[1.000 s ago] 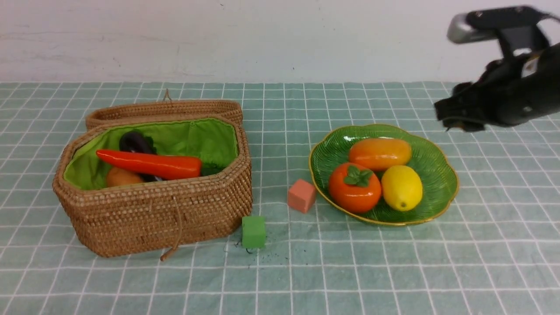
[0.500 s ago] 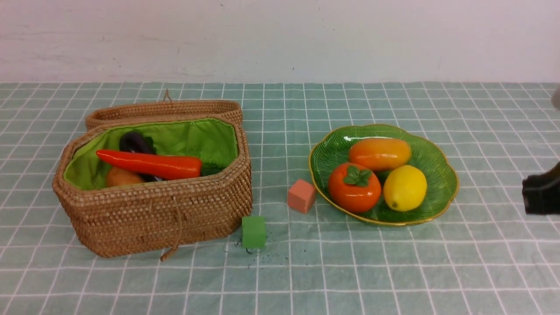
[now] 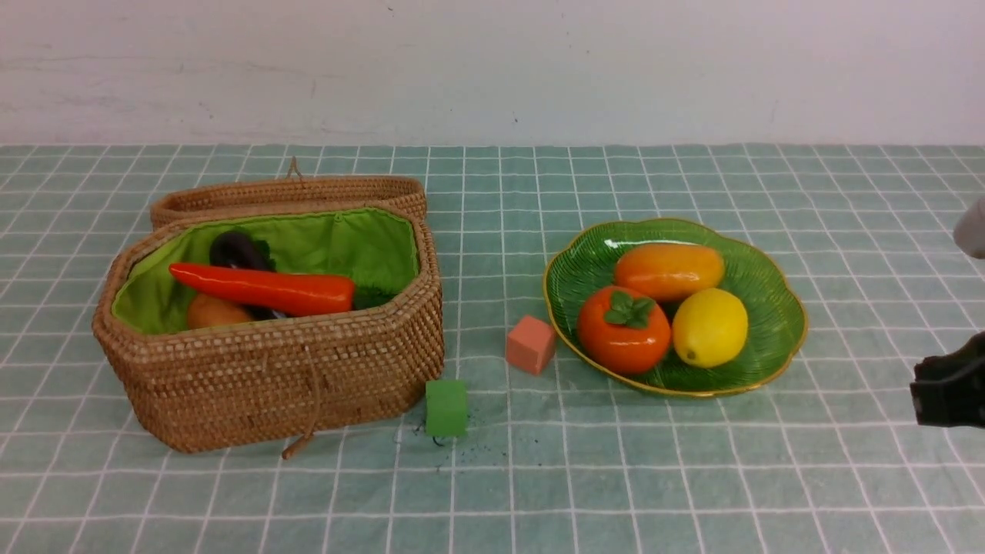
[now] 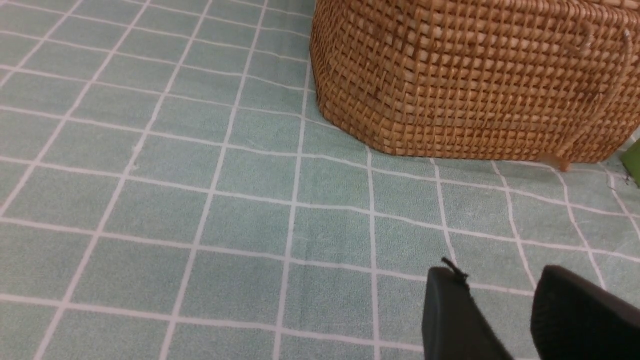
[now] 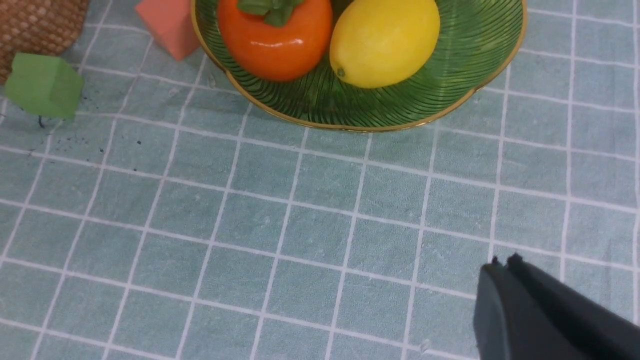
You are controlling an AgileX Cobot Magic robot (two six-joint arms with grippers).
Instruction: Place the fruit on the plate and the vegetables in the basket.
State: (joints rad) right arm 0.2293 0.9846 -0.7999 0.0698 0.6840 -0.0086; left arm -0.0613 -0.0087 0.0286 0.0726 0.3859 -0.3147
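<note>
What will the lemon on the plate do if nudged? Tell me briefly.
The lemon looks rounded and glossy, so it would probably roll or slide easily. It leans beside the orange-red fruit and the mango, which may stop it. The plate is shallow, so a firm push might send it over the rim.

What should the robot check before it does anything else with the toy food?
1. Three fruits on the plate, orange-red fruit, mango, lemon: ok.
2. Carrot, eggplant, potato in the basket: ok.
3. Radish in the basket: cannot tell, hidden.
4. Right gripper shut and empty: ok.
5. Left gripper empty, jaws apart: ok.
6. No food left on the cloth: ok.
</note>
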